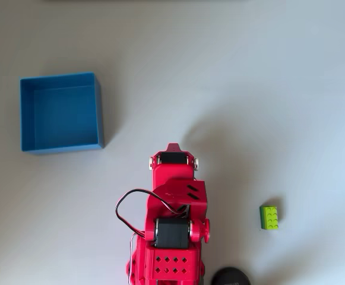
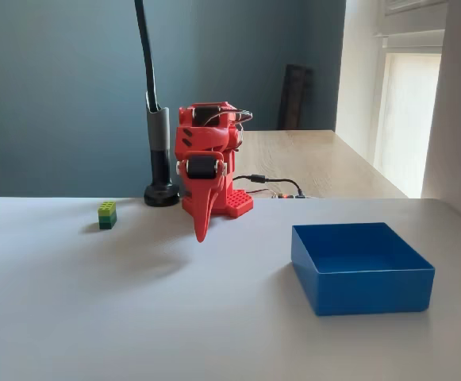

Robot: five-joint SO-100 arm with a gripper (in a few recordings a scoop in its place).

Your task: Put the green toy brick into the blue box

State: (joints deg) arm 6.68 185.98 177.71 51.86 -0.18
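in the overhead view the blue box [image 1: 61, 113] sits upper left, the red arm folded at bottom centre, gripper [image 2: 201, 235] pointing down, fingers look pressed together, and the green toy brick [image 1: 270, 217] lower right, well apart.

Smooth, matt pale bench [image 1: 249, 89]. Glossy lime-green plastic brick [image 1: 270, 217], studded on top. Thin-walled blue box [image 1: 99, 107] of smooth, matt plastic. Red plastic arm [image 2: 206, 163], matt, perforated at base. Wood-grain tabletop [image 2: 325, 159] behind.
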